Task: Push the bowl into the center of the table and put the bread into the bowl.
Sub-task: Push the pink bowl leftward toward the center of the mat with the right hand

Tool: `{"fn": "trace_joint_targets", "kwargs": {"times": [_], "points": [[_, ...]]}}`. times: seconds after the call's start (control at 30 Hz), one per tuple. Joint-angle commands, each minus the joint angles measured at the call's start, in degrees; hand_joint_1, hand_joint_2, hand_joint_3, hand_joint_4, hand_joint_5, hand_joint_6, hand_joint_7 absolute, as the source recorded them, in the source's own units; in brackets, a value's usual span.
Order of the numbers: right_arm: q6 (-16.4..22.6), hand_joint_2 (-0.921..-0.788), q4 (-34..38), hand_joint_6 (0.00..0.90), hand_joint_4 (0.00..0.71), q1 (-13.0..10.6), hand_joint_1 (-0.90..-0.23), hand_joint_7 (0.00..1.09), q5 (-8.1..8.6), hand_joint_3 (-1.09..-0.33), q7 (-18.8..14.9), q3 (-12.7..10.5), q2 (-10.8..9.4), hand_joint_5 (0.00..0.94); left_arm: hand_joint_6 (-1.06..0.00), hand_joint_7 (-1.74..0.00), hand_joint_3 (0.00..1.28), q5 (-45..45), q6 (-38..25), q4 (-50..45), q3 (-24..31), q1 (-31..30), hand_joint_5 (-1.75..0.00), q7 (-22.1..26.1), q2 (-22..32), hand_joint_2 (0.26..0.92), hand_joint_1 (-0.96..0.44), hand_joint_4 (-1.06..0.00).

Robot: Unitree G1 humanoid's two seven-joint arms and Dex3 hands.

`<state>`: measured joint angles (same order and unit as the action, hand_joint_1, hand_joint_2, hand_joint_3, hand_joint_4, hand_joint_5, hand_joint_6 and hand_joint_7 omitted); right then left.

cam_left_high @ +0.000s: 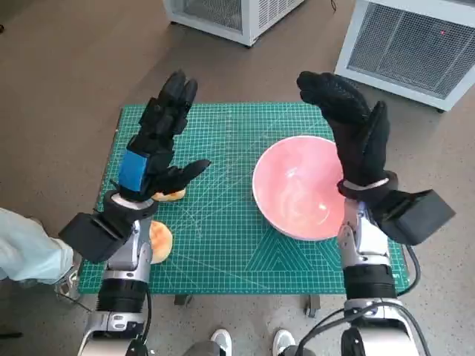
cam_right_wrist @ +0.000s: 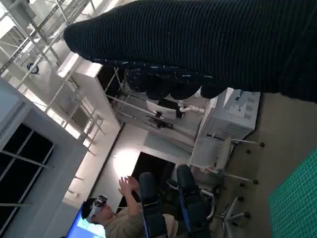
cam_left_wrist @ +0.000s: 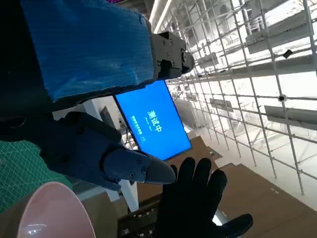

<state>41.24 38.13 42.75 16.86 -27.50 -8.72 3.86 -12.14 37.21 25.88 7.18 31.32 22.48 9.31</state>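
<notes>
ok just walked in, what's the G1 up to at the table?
Nothing is being handled at the moment. Both hands are raised above the green mat with fingers spread: the left hand over the mat's left side, the right hand beside the pink bowl's far-right rim. The pink bowl is empty and sits right of the mat's middle. Two pieces of bread lie by the left forearm, partly hidden. So neither the push nor the bread step looks done.
</notes>
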Motion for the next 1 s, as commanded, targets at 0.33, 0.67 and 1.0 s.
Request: {"fn": "trace_joint_targets", "kwargs": {"times": [0.33,0.67,1.0], "points": [[-0.74,-0.921,0.47,0.117,0.214,-2.06,-0.684,0.46,0.32,-0.748,-0.28,-0.16,-0.16,0.000,-0.13,-0.18,0.13,-1.18,-0.95,-0.82,-0.09,0.13,-0.01,1.27,-0.01,0.921,-0.45,-0.18],[-0.51,-0.921,1.63,0.120,0.216,-2.66,-0.687,0.46,0.77,-0.739,-0.63,-0.94,0.84,0.001,-0.13,-0.19,0.13,-1.24,-1.37,-1.14,-0.10,-0.07,-0.01,1.53,-0.12,0.921,-0.45,-0.19],[2.21,-0.921,11.16,0.115,0.224,-1.30,-0.699,0.44,1.53,-0.728,-1.72,-5.40,5.75,0.004,-0.13,-0.20,0.13,-1.06,-1.34,-1.15,-0.02,-0.33,-0.01,1.53,0.07,0.921,-0.45,-0.19]]}}
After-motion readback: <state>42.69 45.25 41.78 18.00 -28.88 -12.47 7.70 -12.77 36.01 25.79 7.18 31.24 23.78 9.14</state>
